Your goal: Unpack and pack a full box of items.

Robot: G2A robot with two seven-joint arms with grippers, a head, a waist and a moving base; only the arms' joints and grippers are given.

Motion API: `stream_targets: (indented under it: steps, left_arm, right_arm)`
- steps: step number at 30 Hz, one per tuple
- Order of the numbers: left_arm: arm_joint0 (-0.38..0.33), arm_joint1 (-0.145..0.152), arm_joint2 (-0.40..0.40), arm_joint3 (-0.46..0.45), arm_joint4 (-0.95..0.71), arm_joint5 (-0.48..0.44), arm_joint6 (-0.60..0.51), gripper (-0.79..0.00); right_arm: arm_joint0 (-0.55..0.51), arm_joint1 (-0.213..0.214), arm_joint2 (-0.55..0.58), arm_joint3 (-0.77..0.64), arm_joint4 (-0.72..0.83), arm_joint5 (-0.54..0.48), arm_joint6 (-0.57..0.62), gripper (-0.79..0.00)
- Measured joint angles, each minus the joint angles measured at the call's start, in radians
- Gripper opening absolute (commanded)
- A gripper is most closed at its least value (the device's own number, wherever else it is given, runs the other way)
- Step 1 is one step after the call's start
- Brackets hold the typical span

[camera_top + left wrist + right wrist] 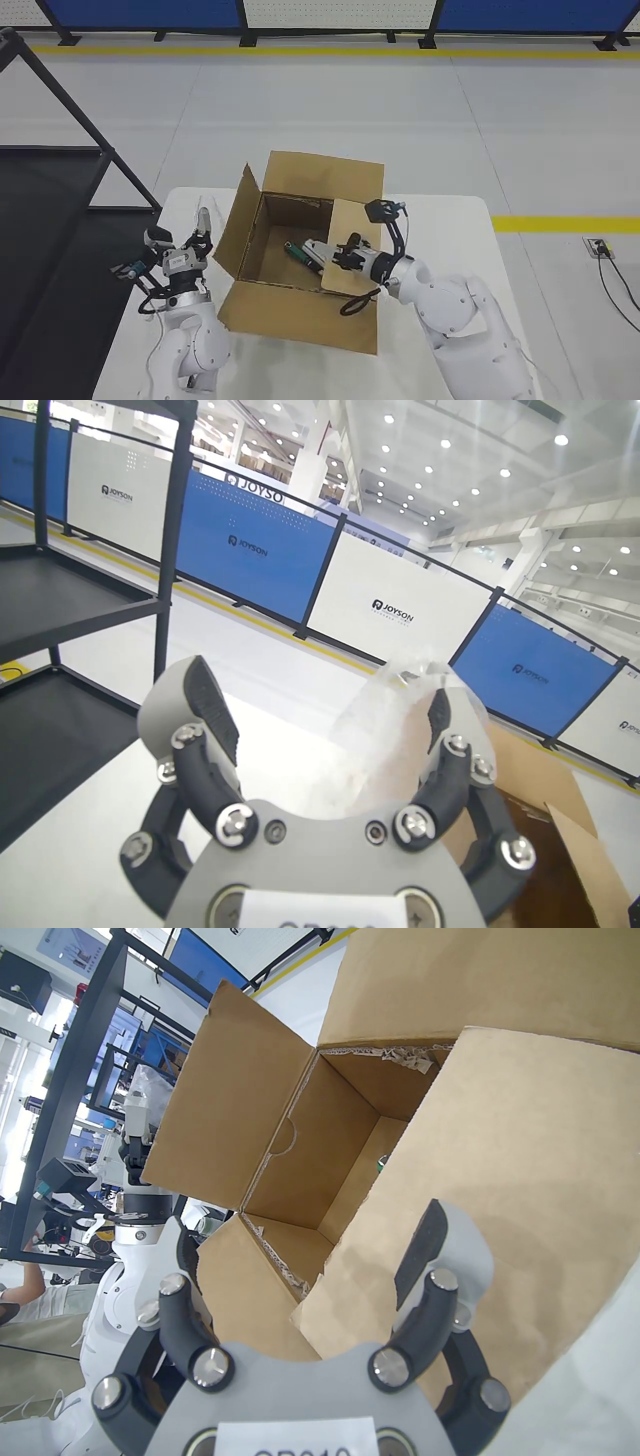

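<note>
An open cardboard box (300, 310) stands in the middle of the white table (440, 215). Inside it lies a green-tipped item (295, 250); the green tip (381, 1161) peeks past a flap. My right gripper (338, 256) is over the box's right side, open, with the inward-leaning right flap (490, 1168) beneath its fingers (425, 1243). My left gripper (325, 705) points upward left of the box, open. A clear plastic bag (395, 730) rests against one of its fingers (440, 715). The same bag (145, 1078) tops that gripper in the right wrist view.
A black metal shelf rack (60, 140) stands off the table's left side, close to the left arm (75, 600). Blue and white barrier panels (395, 605) line the far floor. The box's left flap (238, 220) and back flap (325, 170) stand open.
</note>
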Motion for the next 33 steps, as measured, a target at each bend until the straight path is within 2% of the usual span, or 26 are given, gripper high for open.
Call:
stream_targets:
  steps: [4, 7, 18, 26, 29, 33]
  left_arm:
    - [0.004, -0.005, 0.024, -0.002, 0.024, 0.007, 0.015, 0.000]
    - [0.011, -0.006, 0.013, -0.008, 0.024, 0.018, 0.032, 0.000]
    - [0.012, -0.004, -0.149, -0.042, -0.067, 0.063, 0.078, 0.000]
    - [0.008, -0.002, -0.219, -0.007, -0.088, 0.059, 0.080, 0.000]
    - [0.017, 0.002, -0.238, 0.013, -0.070, 0.034, 0.066, 0.000]
    - [0.068, 0.017, -0.273, 0.033, 0.017, -0.076, 0.028, 0.000]
  right_arm:
    - [0.003, 0.001, -0.011, -0.003, 0.007, -0.013, -0.012, 0.000]
    - [0.014, 0.000, -0.027, -0.004, 0.012, -0.012, -0.029, 0.000]
    - [0.096, -0.008, -0.088, 0.053, 0.019, -0.011, -0.041, 0.000]
    - [0.150, -0.013, -0.122, 0.097, 0.029, -0.004, -0.034, 0.000]
    - [0.158, -0.014, -0.131, 0.102, 0.031, -0.002, -0.037, 0.000]
    - [0.171, -0.015, -0.142, 0.115, 0.034, -0.002, -0.037, 0.000]
